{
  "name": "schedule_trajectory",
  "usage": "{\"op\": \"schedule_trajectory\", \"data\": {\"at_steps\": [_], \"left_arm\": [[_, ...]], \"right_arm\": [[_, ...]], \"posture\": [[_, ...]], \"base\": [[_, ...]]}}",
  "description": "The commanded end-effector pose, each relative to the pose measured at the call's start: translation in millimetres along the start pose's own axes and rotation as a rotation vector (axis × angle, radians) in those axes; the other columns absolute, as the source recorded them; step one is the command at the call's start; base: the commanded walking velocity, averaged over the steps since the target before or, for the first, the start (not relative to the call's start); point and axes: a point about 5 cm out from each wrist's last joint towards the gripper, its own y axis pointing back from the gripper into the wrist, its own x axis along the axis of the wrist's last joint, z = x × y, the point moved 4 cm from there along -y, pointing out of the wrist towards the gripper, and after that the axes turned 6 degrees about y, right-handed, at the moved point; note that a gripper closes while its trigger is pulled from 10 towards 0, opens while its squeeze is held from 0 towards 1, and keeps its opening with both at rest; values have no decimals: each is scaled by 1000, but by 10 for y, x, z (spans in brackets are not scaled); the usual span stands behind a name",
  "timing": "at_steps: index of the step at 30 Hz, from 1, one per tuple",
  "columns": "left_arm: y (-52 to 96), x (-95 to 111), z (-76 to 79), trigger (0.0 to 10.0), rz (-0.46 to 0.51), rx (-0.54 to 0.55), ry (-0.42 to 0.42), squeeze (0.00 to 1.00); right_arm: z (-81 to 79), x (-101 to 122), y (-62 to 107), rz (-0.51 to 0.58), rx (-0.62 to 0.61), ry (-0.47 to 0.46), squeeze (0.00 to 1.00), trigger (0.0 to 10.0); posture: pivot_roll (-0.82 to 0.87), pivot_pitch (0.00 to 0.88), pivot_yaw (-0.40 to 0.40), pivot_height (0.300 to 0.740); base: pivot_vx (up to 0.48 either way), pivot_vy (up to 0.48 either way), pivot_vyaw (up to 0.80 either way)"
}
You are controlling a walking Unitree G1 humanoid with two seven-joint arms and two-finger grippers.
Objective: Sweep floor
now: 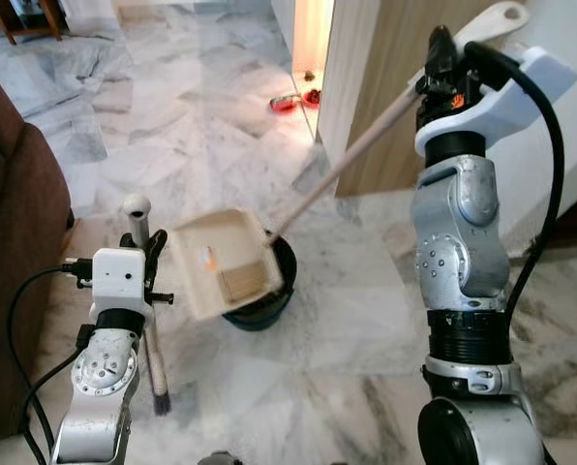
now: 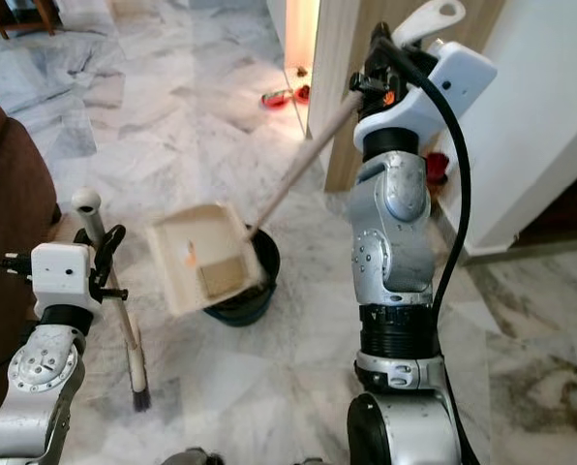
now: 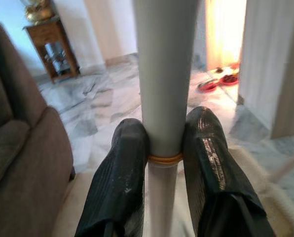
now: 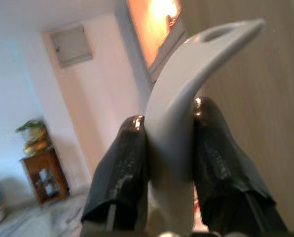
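My right gripper [image 1: 441, 70] is raised high and shut on the top end of a long cream dustpan handle [image 1: 356, 155]. The handle's hooked end [image 4: 186, 84] sits between the black fingers. The cream dustpan [image 1: 226, 263] is tilted over a dark round bin [image 1: 264, 308] on the marble floor. An orange scrap [image 1: 208, 258] and a brownish patch lie in the pan. My left gripper [image 1: 151, 254] is shut on a grey broom handle [image 3: 162, 74] with a white knob on top. The broom stands nearly upright, and its dark brush head [image 1: 160, 392] rests on the floor beside my left arm.
A brown sofa [image 1: 17, 242] fills the left side. A wooden panel [image 1: 395, 58] and a white wall stand behind my right arm. Red bowls [image 1: 284, 102] lie on the floor near the lit doorway. A wooden side table [image 1: 27, 15] stands far back left.
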Motion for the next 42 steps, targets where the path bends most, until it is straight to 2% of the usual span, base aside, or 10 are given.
{"op": "schedule_trajectory", "data": {"at_steps": [1,19,26,30,31,36,42], "left_arm": [[-5,92,29,10000,38,-9,-6,0],[2,99,44,10000,42,-8,3,0],[9,106,64,10000,49,-16,11,0],[14,99,67,10000,47,-17,13,0],[19,93,69,10000,46,-18,12,0],[23,90,96,10000,46,-29,5,0],[27,88,132,10000,47,-42,1,0]], "right_arm": [[-26,223,-25,87,7,-39,0,10000],[-74,301,-32,115,27,-38,0,10000],[-235,362,25,150,81,-15,0,10000],[-377,361,77,154,138,-13,0,10000],[-453,370,109,159,169,-13,0,10000],[-595,377,176,169,215,-15,0,10000],[-788,383,282,199,272,26,0,10000]], "posture": [[3,162,-32,740],[0,173,-36,740],[-1,176,-37,740],[-3,178,-37,740],[-3,178,-37,740],[-3,178,-37,740],[-5,178,-37,740]], "base": [[375,0,0],[352,0,0],[0,0,0],[0,0,0],[0,0,0],[0,0,0],[0,0,0]]}}
